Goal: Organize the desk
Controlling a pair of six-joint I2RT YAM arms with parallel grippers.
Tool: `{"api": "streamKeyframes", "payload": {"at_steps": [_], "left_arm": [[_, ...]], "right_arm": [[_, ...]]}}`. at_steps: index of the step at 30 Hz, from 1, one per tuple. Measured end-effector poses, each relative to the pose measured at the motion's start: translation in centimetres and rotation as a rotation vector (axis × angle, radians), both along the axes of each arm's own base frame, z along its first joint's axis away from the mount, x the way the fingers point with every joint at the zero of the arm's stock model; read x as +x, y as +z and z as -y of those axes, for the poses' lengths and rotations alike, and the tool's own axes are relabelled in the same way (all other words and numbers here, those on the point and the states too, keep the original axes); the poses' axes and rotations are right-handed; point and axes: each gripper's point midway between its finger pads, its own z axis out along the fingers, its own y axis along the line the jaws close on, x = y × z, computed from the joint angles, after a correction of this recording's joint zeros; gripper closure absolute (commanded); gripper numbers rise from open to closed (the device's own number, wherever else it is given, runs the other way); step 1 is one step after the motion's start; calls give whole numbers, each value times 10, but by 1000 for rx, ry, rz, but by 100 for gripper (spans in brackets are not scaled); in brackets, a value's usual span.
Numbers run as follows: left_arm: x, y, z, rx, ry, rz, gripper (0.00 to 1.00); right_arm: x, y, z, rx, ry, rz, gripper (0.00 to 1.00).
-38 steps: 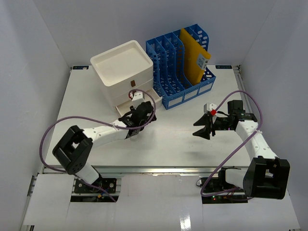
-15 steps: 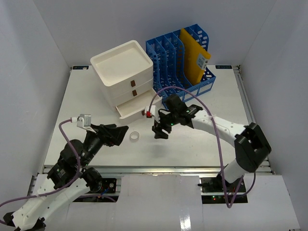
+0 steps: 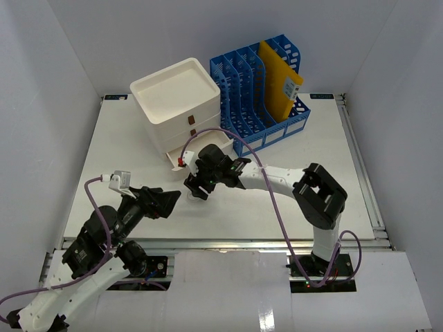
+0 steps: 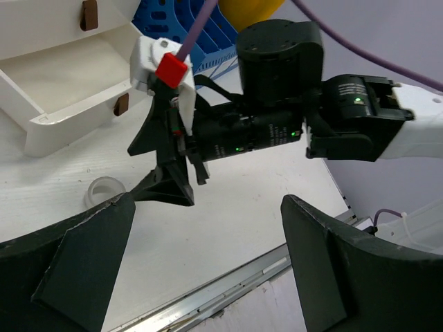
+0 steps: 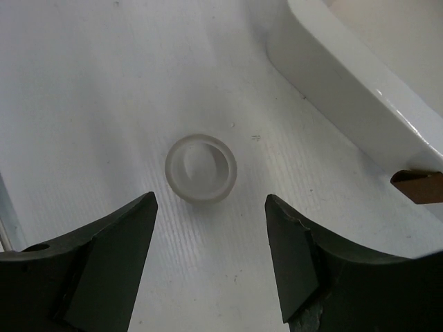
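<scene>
Centre frame, the right gripper [image 5: 209,199] hangs, jaws spread wide, over a small translucent white ring [image 5: 201,168]; an off-centre close could squirt it sideways across the flat white desk [image 5: 104,83].

The desk [image 3: 325,142] lies flat, white and rectangular.

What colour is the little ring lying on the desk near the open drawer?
Translucent white; the ring shows best in the right wrist view.
</scene>
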Motion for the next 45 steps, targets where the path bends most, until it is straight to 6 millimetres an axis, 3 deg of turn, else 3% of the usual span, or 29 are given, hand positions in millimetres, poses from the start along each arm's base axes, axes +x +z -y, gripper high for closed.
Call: {"api": "streamKeyframes", "payload": {"at_steps": [9, 15, 30, 35, 39, 45], "left_arm": [[-5, -4, -5, 11, -1, -2, 2], [-8, -7, -5, 17, -16, -11, 2], [-18, -3, -14, -11, -18, 21, 2], [-18, -3, -15, -11, -17, 21, 2], [-19, -2, -15, -15, -17, 24, 2], [-21, 2, -17, -33, -17, 38, 2]], "right_arm": [[10, -46, 2, -83, -76, -30, 39], [18, -46, -5, -68, -96, -14, 48], [16, -43, -11, -37, -90, -46, 45], [12, -32, -19, -2, -99, -95, 44], [15, -25, -24, 17, -117, -98, 45], [24, -32, -19, -11, -161, -71, 49]]}}
